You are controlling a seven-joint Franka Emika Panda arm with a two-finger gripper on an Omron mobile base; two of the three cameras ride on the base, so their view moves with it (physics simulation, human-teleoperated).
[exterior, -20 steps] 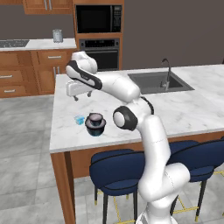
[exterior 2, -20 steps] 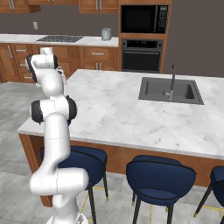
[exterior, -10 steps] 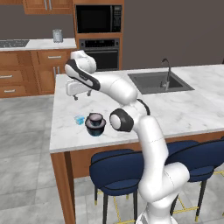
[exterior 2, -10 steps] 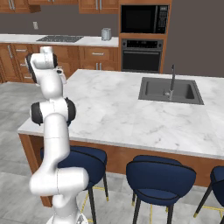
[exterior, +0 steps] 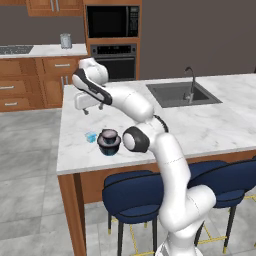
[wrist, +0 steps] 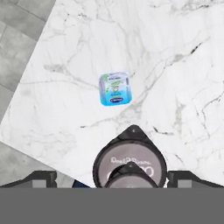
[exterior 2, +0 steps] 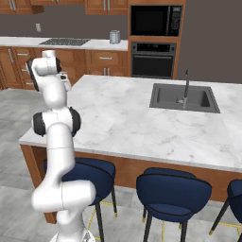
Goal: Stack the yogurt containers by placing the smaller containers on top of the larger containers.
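Fingers hanging spread wide and empty above the table, grasping nothing. Small dark tub sitting on top of the big dark tub near the table's front edge; blue cup standing just beside the big tub.

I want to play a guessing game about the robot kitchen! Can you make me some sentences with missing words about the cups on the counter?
1. The small dark tub sits on top of the ____ dark tub.
2. The tiny cup standing alone on the counter is light ____.
3. The gripper hangs above the tubs with its jaws ____.
4. The stools tucked under the counter have dark ____ seats.

Missing words: wide; blue; open; blue
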